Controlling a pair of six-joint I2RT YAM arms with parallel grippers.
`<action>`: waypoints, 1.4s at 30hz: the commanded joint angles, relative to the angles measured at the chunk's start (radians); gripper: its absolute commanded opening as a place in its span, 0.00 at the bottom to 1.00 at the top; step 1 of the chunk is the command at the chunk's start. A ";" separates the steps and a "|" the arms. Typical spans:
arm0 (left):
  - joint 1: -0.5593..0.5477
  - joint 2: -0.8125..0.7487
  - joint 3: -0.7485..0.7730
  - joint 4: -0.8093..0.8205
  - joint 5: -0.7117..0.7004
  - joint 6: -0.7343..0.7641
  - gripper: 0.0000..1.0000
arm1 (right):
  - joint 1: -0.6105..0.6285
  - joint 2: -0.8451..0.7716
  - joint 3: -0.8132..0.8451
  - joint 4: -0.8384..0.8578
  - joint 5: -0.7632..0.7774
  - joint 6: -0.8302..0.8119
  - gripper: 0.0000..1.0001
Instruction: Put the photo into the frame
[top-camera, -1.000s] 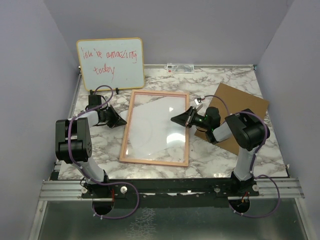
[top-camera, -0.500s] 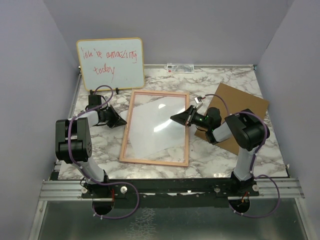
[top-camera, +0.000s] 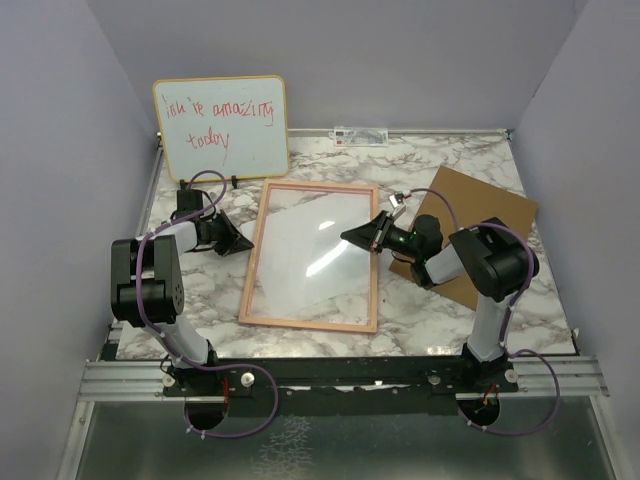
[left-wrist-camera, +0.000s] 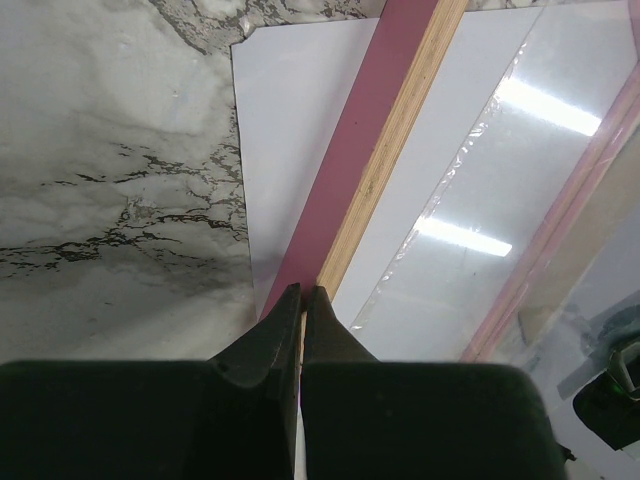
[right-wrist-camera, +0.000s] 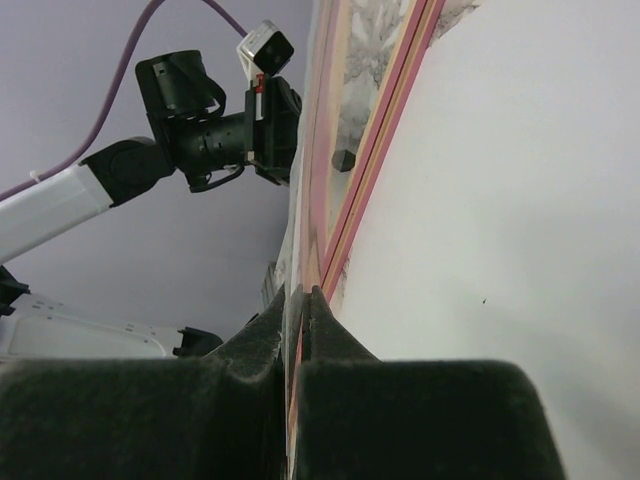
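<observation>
**A:** Left arm (top-camera: 147, 282), pose?
**B:** Elbow stacked above its base, forearm run out low and forward. The left gripper (top-camera: 246, 244) points inward to the right. Its jaws are closed, and the dark fingers (left-wrist-camera: 268, 345) meet at their tips.
**A:** Right arm (top-camera: 492, 262)?
**B:** It mirrors the left: shoulder block raised, forearm angled low toward the middle. The right gripper (top-camera: 347, 238) points left, facing the other one, the two well apart.
**A:** Jaws?
**B:** Pressed together, with only a thin seam between the fingers (right-wrist-camera: 262, 345). The wrist is rolled on its side.
</observation>
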 joint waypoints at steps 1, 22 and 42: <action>-0.014 0.073 -0.062 -0.069 -0.132 0.033 0.00 | 0.005 0.024 -0.003 0.001 0.037 0.001 0.01; -0.014 0.075 -0.062 -0.067 -0.140 0.028 0.00 | 0.007 0.049 -0.015 -0.054 0.071 -0.061 0.01; -0.014 0.073 -0.065 -0.066 -0.138 0.028 0.00 | 0.008 0.045 -0.023 -0.030 0.059 -0.071 0.01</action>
